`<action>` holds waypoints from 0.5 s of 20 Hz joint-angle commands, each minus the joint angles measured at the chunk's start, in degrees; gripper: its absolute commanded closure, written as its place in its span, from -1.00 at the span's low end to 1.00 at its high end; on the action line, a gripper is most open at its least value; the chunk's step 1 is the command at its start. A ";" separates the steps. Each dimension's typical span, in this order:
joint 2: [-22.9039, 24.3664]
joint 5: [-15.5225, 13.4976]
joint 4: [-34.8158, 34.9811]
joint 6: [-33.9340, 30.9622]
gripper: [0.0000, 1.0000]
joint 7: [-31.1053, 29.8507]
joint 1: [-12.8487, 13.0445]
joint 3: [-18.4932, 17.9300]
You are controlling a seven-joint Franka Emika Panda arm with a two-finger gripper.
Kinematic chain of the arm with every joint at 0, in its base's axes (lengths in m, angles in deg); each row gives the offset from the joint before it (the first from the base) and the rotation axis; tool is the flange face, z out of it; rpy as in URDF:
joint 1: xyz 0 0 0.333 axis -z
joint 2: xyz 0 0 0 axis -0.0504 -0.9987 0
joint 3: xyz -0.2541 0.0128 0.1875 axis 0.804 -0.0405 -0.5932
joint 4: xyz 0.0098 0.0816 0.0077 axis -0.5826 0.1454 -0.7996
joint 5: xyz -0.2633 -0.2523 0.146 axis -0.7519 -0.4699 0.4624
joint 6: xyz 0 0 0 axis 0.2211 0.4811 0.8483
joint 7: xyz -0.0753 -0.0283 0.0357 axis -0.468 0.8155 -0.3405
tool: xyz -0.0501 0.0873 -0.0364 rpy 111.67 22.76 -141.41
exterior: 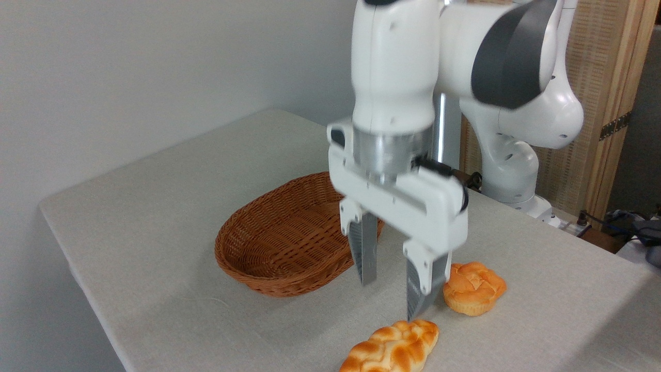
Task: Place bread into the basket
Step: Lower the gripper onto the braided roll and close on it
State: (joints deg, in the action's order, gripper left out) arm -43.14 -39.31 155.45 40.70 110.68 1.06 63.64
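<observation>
Golden-orange and glossy, the elongated braided loaf of bread (pixel 391 347) lies on the pale grey cloth-covered table (pixel 155 217) at the bottom centre of the frame, partly cut off by the lower edge. Its long axis runs from lower left to upper right in the picture. Our white two-finger gripper (pixel 391 295) hangs just above and behind that upper-right end, fingers pointing down with a clear gap between them and nothing held. The right fingertip sits close over the loaf's end; we cannot tell whether it clears it or is merely in front of the table behind it.

We judge that the loaf's middle lies below and slightly left of the gripper in the frame, so the coming move calls for a short shift toward the bottom edge, then a descent. The fingers seem set roughly across the loaf's axis, which should suit a grasp over its narrow width.

The round knotted orange bun (pixel 474 288) sits just right of the right finger. The oval reddish-brown wicker basket (pixel 248 243) stands empty at centre left, near the gripper.
</observation>
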 commanded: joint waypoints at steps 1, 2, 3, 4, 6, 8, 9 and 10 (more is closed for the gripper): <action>-3.79 0.85 -0.56 3.48 -1.00 0.77 0.28 -0.42; -4.40 0.93 -0.56 3.66 -1.00 0.77 0.28 -0.42; -5.19 0.93 -0.56 3.84 -1.00 0.86 0.28 -0.42; -5.90 0.93 -0.56 4.62 -1.00 0.78 0.01 -0.51; -6.69 0.93 -0.56 6.29 -1.00 0.86 -0.51 -0.42; -7.57 0.93 -0.56 7.26 -1.00 0.95 -0.60 -0.60; -8.10 1.02 -0.64 8.40 -1.00 0.95 -0.69 -1.38; -8.71 1.28 -0.56 9.72 -1.00 1.04 -0.69 -2.17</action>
State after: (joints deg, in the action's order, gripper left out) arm -50.21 -39.25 155.38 47.31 110.69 0.41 63.42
